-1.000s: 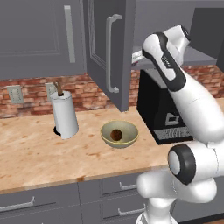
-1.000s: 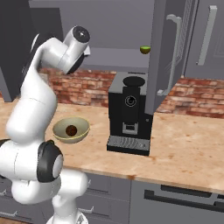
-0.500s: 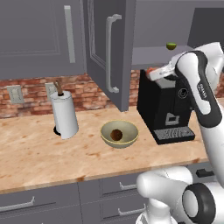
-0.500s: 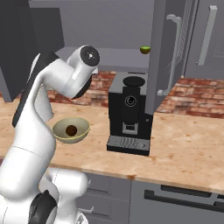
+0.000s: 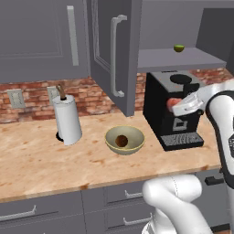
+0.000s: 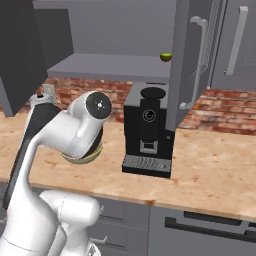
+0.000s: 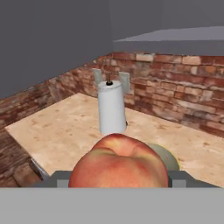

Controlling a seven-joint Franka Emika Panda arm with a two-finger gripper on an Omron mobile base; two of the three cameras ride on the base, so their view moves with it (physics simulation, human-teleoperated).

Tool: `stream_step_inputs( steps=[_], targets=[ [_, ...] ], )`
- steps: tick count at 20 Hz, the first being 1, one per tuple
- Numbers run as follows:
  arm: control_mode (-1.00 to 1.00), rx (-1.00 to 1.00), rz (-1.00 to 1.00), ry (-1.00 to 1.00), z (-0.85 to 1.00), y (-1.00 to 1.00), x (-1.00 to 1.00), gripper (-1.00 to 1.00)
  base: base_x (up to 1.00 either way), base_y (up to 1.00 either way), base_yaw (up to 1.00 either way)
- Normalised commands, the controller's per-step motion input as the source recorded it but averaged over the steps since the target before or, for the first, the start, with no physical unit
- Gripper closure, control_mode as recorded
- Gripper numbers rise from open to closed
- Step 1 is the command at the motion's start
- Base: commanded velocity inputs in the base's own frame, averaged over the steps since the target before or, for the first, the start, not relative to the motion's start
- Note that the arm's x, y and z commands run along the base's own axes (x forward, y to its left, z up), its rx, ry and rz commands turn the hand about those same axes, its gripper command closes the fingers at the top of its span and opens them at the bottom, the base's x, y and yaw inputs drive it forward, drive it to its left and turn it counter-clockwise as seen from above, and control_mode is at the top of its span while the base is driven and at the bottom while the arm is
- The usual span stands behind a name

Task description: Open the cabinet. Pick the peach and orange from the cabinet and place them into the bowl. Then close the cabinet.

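Note:
The cabinet (image 5: 114,55) stands open, its left door (image 5: 109,50) swung out over the counter. My gripper (image 5: 173,105) is shut on the peach (image 5: 171,103), a pink-red fruit, in front of the coffee machine and to the right of the bowl. In the hand view the peach (image 7: 118,162) sits close between the fingers, with part of the bowl (image 7: 169,158) behind it. The olive-tan bowl (image 5: 124,139) rests on the counter with the brownish orange (image 5: 121,140) inside. In the right base view my arm covers most of the bowl (image 6: 80,159).
A small green fruit (image 5: 178,47) lies on the cabinet shelf. A black coffee machine (image 5: 171,109) stands right of the bowl, under the shelf. A paper-towel roll (image 5: 67,119) stands to the bowl's left. The right cabinet door (image 6: 192,60) hangs open.
The arm has swung down from the cabinet shelf to in front of the coffee machine, carrying the peach. The bowl and orange have not moved.

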Motion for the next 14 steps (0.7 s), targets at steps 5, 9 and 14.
stream_step_inputs(
  steps=[5,9,14],
  targets=[
    [-1.0,-0.07,0.0,0.12,-0.06,0.15,-0.26,1.0,0.0,0.0,0.0],
    [-1.0,-0.08,-0.03,0.2,0.12,0.32,0.24,1.0,0.0,0.0,0.0],
    [-1.0,-0.19,-0.07,0.39,0.02,0.2,0.19,1.0,0.0,0.0,0.0]
  ],
)
